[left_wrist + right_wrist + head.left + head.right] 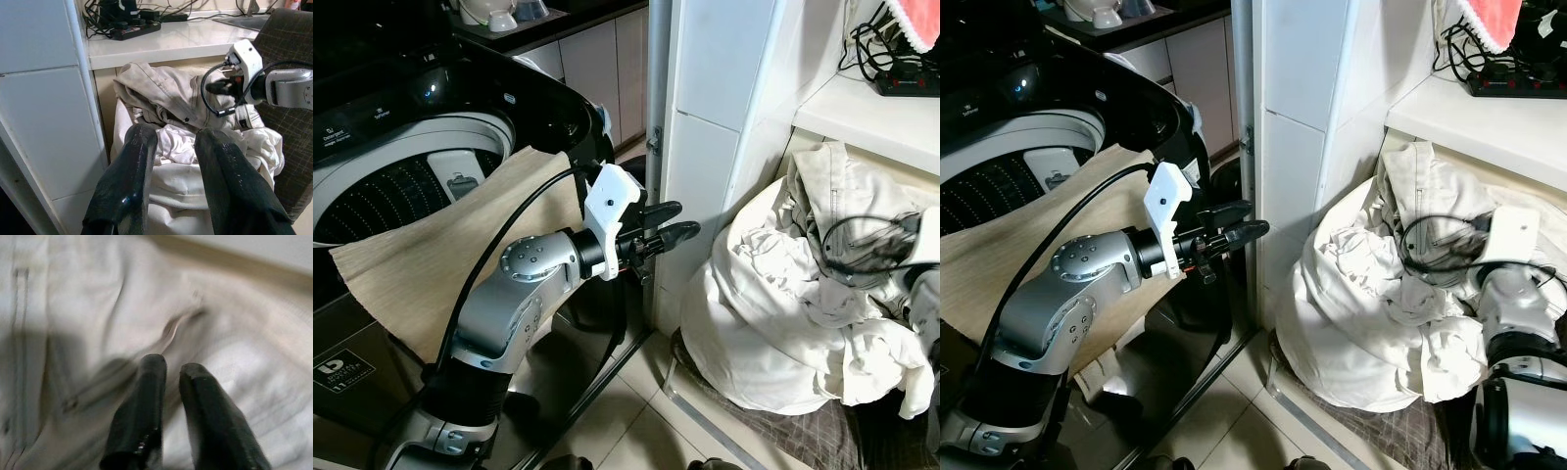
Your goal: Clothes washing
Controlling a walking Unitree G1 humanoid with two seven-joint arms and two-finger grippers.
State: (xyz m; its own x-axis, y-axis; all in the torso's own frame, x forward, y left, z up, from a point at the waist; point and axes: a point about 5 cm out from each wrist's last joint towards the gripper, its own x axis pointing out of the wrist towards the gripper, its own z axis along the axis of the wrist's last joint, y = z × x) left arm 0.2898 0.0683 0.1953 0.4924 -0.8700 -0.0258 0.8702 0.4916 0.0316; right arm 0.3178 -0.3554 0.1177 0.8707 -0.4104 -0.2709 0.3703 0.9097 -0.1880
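my left gripper (677,221) hangs in the air beside the washer (401,147), fingers apart and holding nothing, pointing toward the clothes (783,304). a tan cloth (440,245) drapes over the washer's open rim. the clothes sit heaped on a dark checked seat, under a white desk (871,113) that carries a power strip (906,78). my right gripper (168,369) is down at the heap, fingers slightly parted just over a pale jacket (73,333), gripping nothing.

A white tiled wall (724,88) stands at twelve o'clock. Pale floor tiles (626,411) lie at six. A white surface (862,113) with a power strip (906,78) sits at two.
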